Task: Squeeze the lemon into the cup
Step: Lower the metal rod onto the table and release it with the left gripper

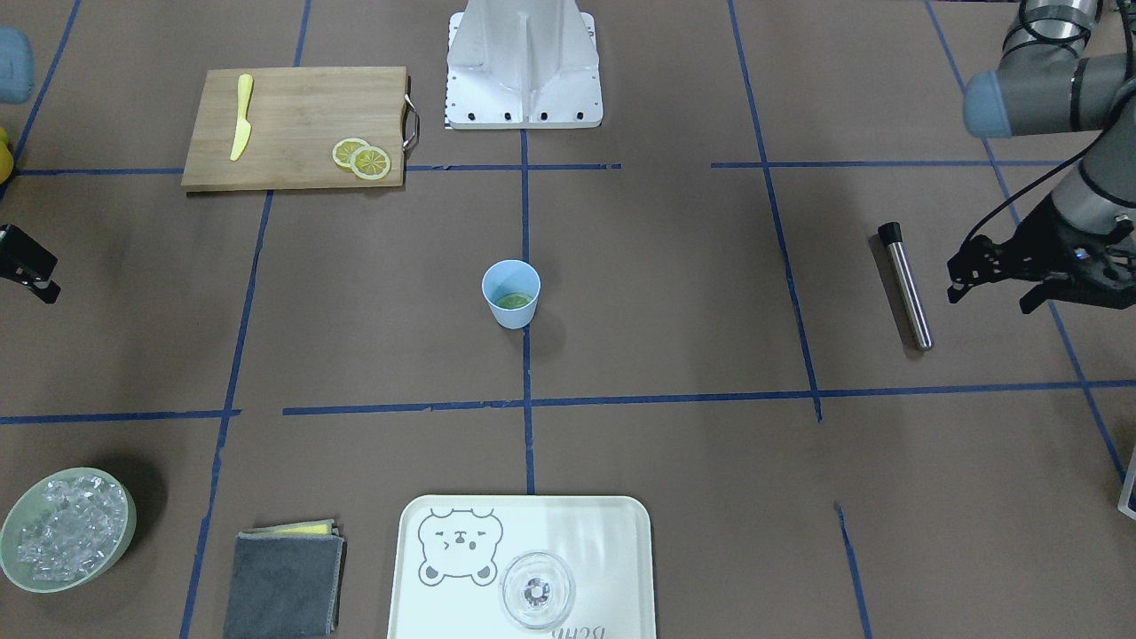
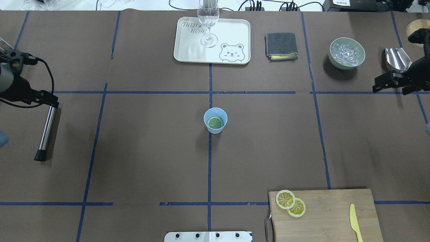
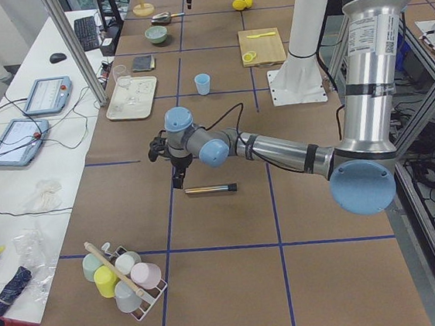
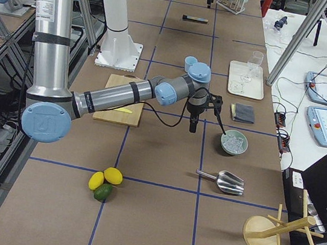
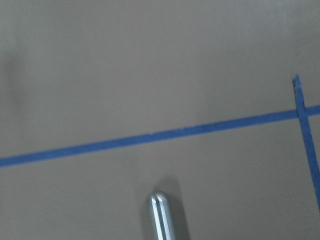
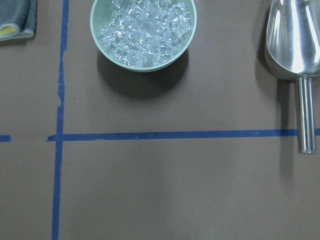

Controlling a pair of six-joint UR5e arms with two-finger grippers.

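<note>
The light-blue cup [image 1: 511, 306] [image 2: 215, 128] stands upright at the table's middle. One lemon slice [image 2: 215, 122] lies flat inside it, looking greenish in the cup's shade. Two more lemon slices [image 1: 361, 159] [image 2: 291, 203] overlap on the wooden cutting board [image 1: 293, 106]. My left gripper [image 1: 990, 297] [image 2: 47, 99] hovers open and empty at the table's left end, far from the cup. My right gripper [image 2: 389, 90] hovers open and empty at the right end, beside the ice bowl; only part of it shows in the front-facing view [image 1: 31, 266].
A steel rod with a black tip [image 1: 905, 284] [image 2: 46, 132] lies under my left gripper. A yellow knife [image 2: 355, 222] lies on the board. At the far side stand a tray [image 2: 188, 50] with a clear glass [image 2: 208, 20], a folded cloth [image 2: 281, 45], an ice bowl [image 2: 347, 52] and a steel scoop [image 2: 398, 57].
</note>
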